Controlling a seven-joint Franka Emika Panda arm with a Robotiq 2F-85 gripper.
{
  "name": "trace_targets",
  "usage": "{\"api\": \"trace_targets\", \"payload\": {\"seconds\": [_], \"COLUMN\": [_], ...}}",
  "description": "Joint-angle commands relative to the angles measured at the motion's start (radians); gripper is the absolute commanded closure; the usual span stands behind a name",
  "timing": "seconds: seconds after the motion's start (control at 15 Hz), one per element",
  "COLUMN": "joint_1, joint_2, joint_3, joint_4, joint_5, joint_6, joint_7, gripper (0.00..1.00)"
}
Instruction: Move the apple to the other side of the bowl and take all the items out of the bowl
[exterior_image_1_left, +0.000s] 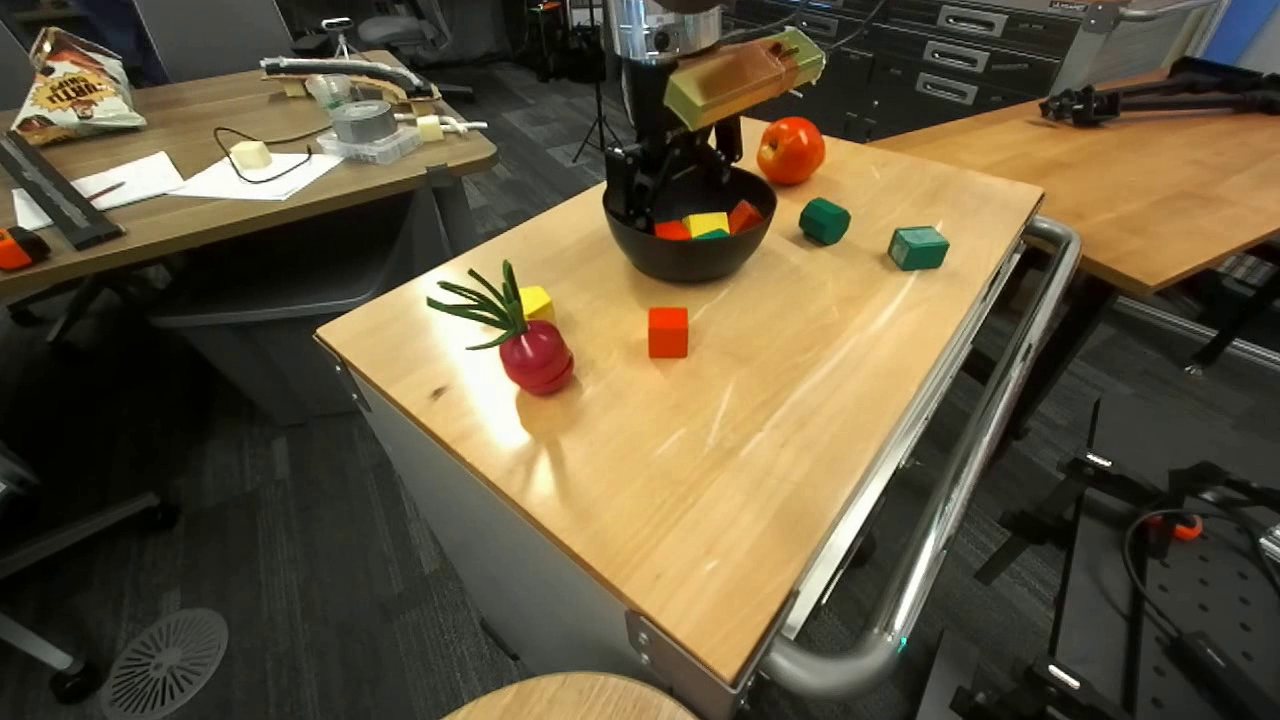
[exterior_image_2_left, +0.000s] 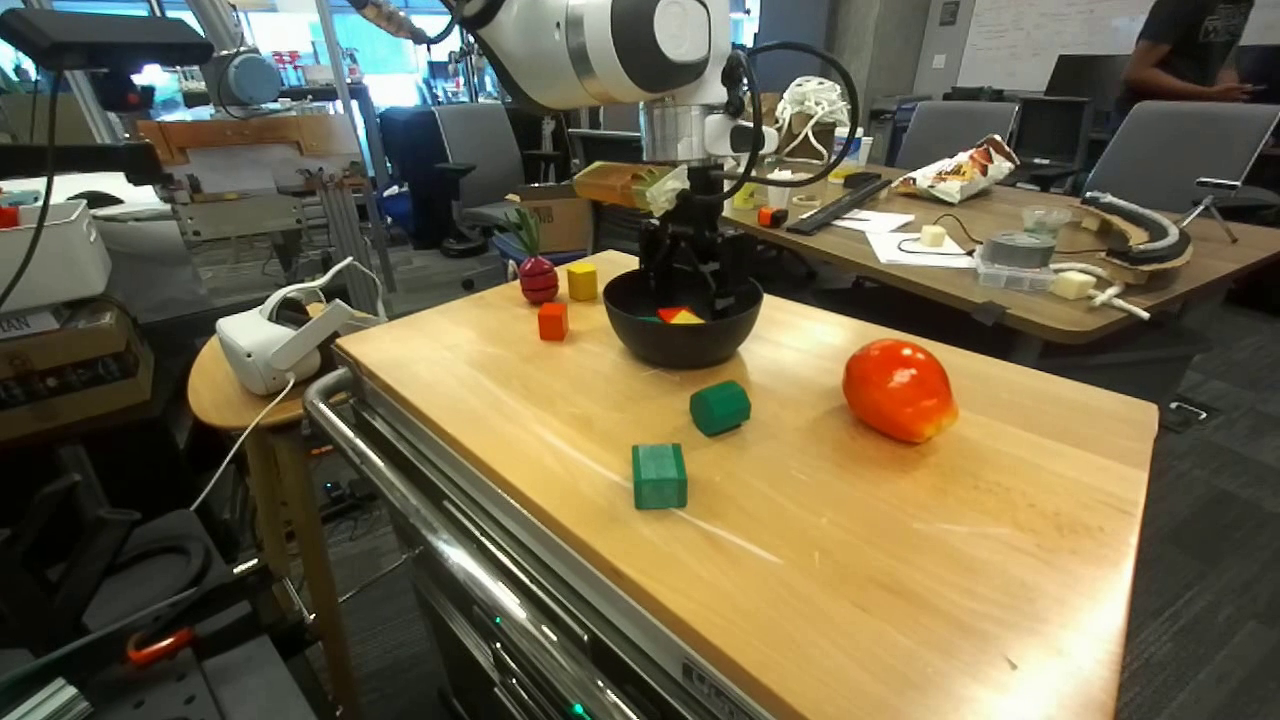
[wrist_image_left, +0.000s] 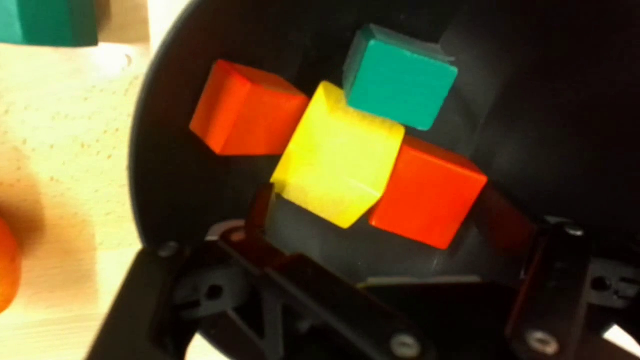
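1. Nearest was my claw (wrist_image_left: 402, 222), reaching down into the bowl (exterior_image_1_left: 690, 260) with its two fingers well apart and nothing clamped between them.
2. Just ahead of the fingertips, in the wrist view, lay the yellow block (wrist_image_left: 340, 160), slightly left of the claw's midline; the gap faced the seam between it and a red-orange block (wrist_image_left: 430, 195) on its right. I judged that taking the yellow one called for a small shift left. It looked about as long as wide, without a clear long axis, and sat skewed to the fingers.
3. Beyond were a green block (wrist_image_left: 402, 82) and, toward the left wall, a second red-orange block (wrist_image_left: 250, 112). I could not tell which pieces touched; a finger might have snagged a neighbour.
4. The bowl, round, deep and black, stood upright on the bench (exterior_image_1_left: 750, 430), those four yet to come out.
5. Outside it were a green hexagonal block (exterior_image_2_left: 720, 408), a green rectangular block (exterior_image_2_left: 660, 477) and the apple (exterior_image_2_left: 898, 390), apart from the bowl; I judged its move done.
6. On the bowl's opposite side sat a red-orange cube (exterior_image_2_left: 553, 321), a second yellow block (exterior_image_2_left: 582, 282) and, just beside that, a leafy dark-red fruit (exterior_image_2_left: 538, 282).
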Motion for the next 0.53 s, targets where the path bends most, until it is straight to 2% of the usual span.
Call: {"api": "trace_targets", "payload": {"seconds": [0.0,0.2,0.47], "joint_1": [-0.03,-0.025,-0.014], "joint_2": [0.0,0.024,0.036], "joint_3": [0.027,0.026,0.024], "joint_4": [0.036,0.048,0.048], "joint_5": [0.047,0.035,0.019], "joint_6": [-0.117,-0.196,-0.219], "joint_7": [-0.083,-0.079,-0.053], "gripper": [0.0,0.0,0.0]}}
